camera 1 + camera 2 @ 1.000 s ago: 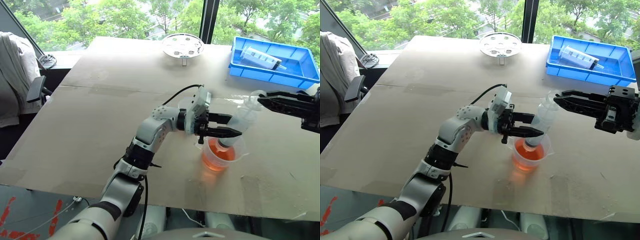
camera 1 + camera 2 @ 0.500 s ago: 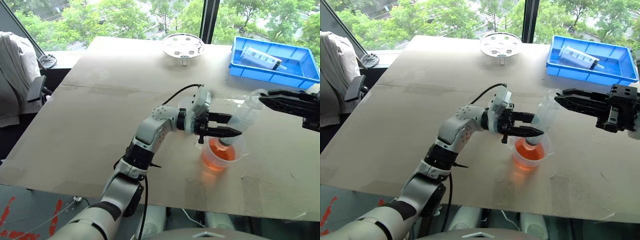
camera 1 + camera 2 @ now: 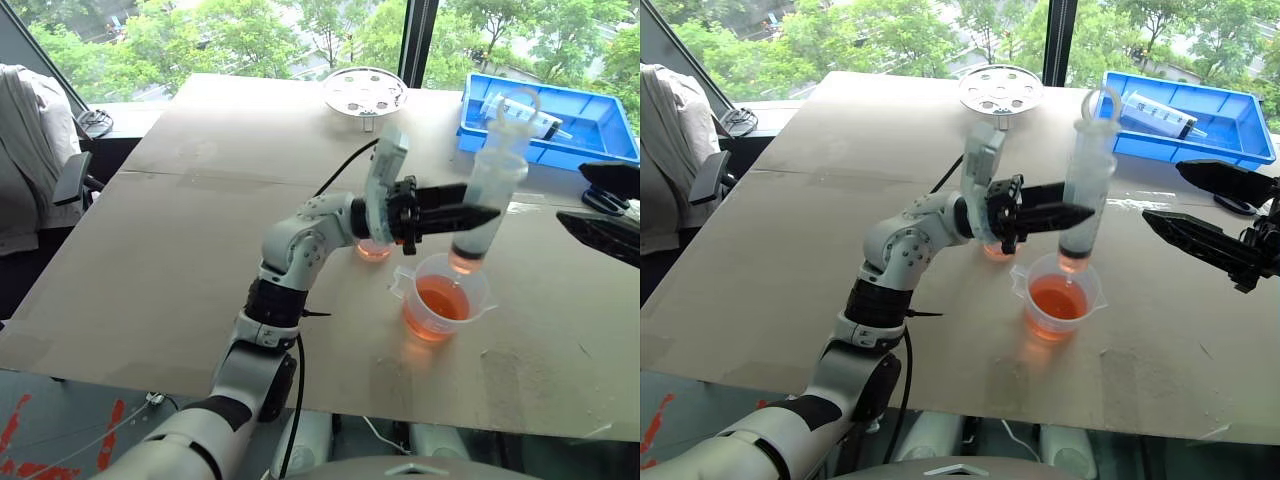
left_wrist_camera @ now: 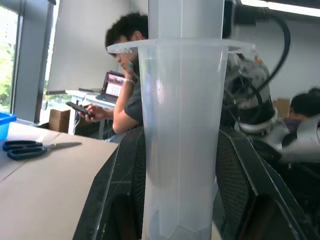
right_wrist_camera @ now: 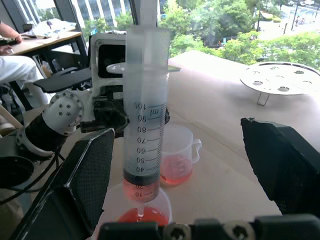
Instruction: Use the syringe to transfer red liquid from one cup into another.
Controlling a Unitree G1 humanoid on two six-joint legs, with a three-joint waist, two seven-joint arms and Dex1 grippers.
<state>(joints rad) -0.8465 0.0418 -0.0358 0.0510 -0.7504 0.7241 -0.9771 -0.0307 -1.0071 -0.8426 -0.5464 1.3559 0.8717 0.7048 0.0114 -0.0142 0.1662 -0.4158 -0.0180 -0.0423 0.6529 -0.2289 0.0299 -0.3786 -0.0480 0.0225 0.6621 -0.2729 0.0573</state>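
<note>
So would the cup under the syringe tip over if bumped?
Probably it would slide before tipping: the cup looks wide and low. It is clear plastic, only part full of red liquid, so likely light, and it might slosh.

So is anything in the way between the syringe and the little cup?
Nothing visible does. The left hand holds the syringe over the big beaker, and the small cup stands right beside that beaker.

Daylit window (image 3: 250, 35) onto trees; cardboard-topped table (image 3: 200, 230); perhaps a chair (image 3: 35, 150).
</note>
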